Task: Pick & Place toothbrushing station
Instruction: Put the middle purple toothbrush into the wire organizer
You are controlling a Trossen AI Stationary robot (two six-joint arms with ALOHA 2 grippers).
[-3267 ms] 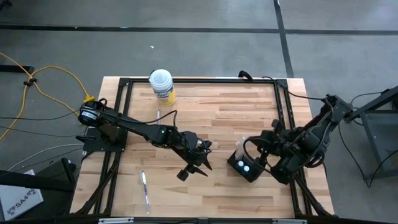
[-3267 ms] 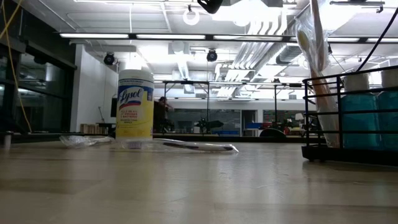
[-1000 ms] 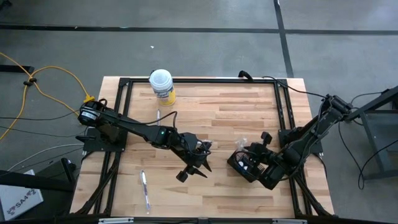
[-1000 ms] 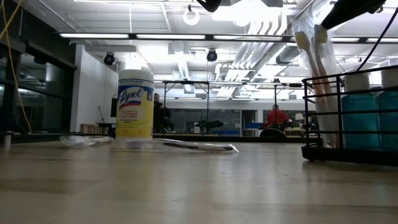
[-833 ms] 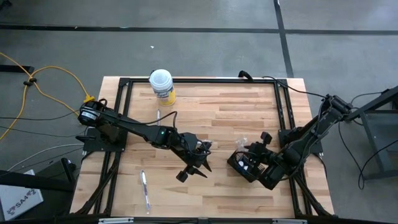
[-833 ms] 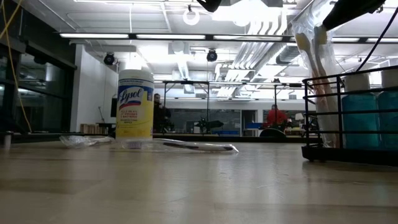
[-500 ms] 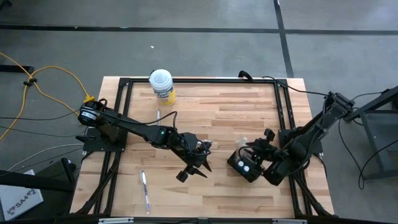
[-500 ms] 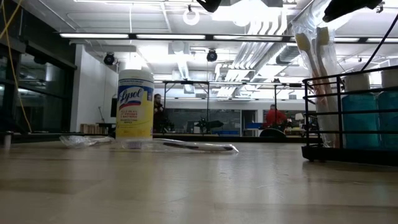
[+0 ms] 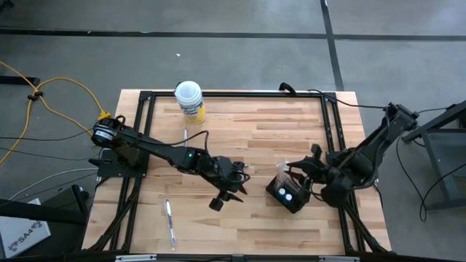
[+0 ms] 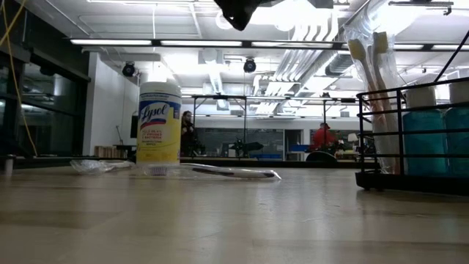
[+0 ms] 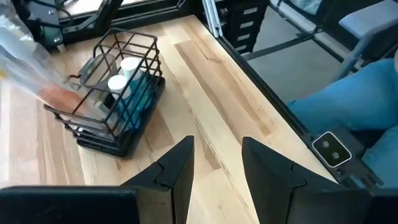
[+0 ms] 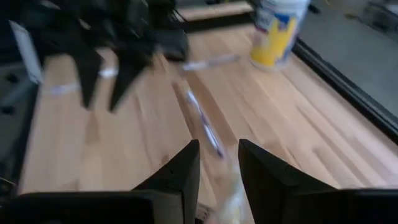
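The toothbrushing station (image 9: 287, 195) is a black wire rack standing on the table's right half. It holds white-capped blue bottles (image 11: 127, 81) and toothbrushes in clear wrap (image 10: 366, 81). My right gripper (image 9: 309, 161) hangs open just right of and above the rack. In the right wrist view (image 12: 217, 165) the blurred wrapped toothbrush top (image 12: 202, 121) shows in the gap between the fingers. My left gripper (image 9: 226, 195) hovers open over mid-table, left of the station (image 11: 118, 99), and holds nothing (image 11: 217, 168).
A white-lidded, yellow-labelled canister (image 9: 189, 100) stands at the far edge, with a clear-wrapped item (image 10: 234, 172) lying near it. A wrapped toothbrush lies at the near left. A black frame (image 9: 233, 93) rims the table. A person's blue-clad leg (image 11: 348, 106) is beyond the near edge.
My right gripper has opened over the station and sunk a little. The station has stayed put, but a wrapped toothbrush has dropped lower into it. My left gripper has tipped a little in place.
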